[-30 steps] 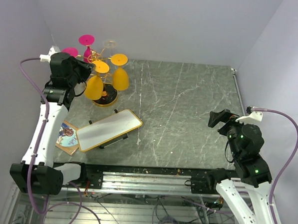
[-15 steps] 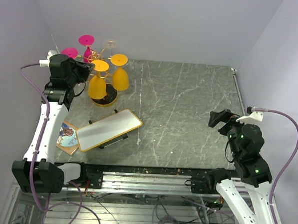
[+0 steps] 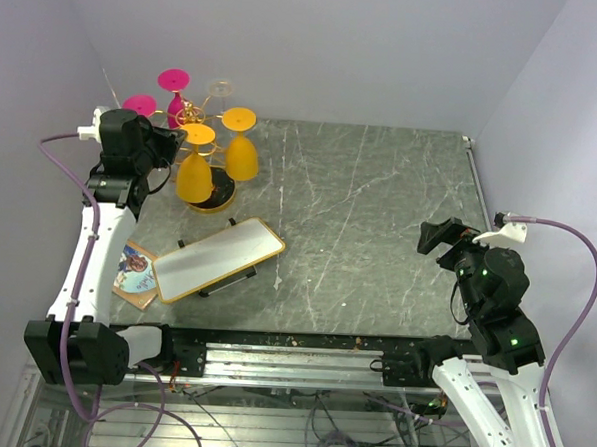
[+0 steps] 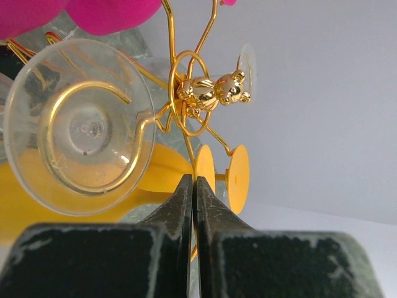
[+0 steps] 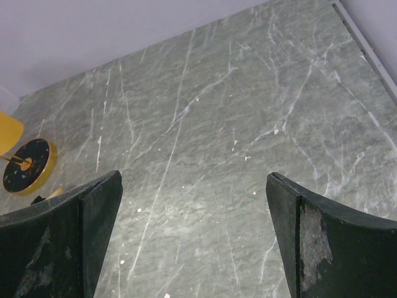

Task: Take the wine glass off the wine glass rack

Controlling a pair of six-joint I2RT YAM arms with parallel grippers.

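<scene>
Moved: yellow wine glass (image 3: pixel 194 176) beside the left tool (image 4: pixel 193 181) now hangs straighter.
Left tool: clenched, yellow wine glass's foot gripped.
Right tool (image 5: pixel 193 180): released, idle.
Progress: glasses still on rack (image 4: pixel 208 92); removal remains.

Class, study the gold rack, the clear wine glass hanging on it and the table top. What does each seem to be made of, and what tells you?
The rack looks like polished gold-coloured metal wire, going by its mirror-like shine and thin bends. The clear wine glass is see-through glass or clear plastic; the look cannot settle which. The table top seems to be grey marble-look stone or laminate, matte, with white veins.
</scene>
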